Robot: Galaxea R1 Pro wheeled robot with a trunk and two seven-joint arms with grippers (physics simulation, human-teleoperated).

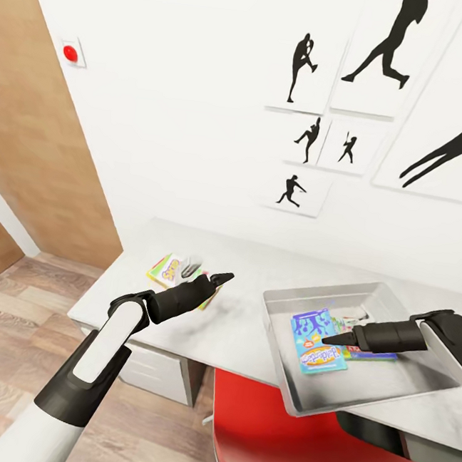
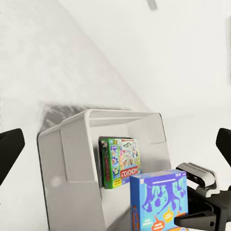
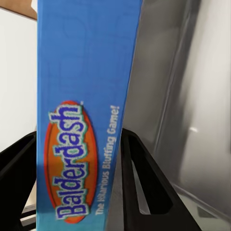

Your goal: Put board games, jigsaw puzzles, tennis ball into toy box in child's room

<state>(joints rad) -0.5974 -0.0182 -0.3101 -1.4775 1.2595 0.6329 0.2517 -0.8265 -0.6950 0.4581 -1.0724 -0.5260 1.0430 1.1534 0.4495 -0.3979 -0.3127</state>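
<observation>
My right gripper (image 1: 328,338) is over the pale grey toy box (image 1: 378,384), shut on a light-blue "Balderdash" board game (image 1: 317,341). In the right wrist view its black fingers (image 3: 144,187) sit against both sides of that box (image 3: 79,120). The green-edged Monopoly board game (image 2: 122,161) lies under it inside the toy box (image 2: 72,159). My left gripper (image 1: 224,279) hangs open above the table (image 1: 248,333), just right of a slim yellow-red-green board game (image 1: 168,269). Something colourful shows under the left wrist; I cannot tell what. The tennis ball is out of view.
A red chair (image 1: 307,448) is tucked under the table's front edge below the toy box. White drawers (image 1: 150,372) sit beneath the table's left end. A brown door (image 1: 41,130) stands at the left, with wood-plank floor below. Black silhouette pictures (image 1: 384,55) hang on the wall.
</observation>
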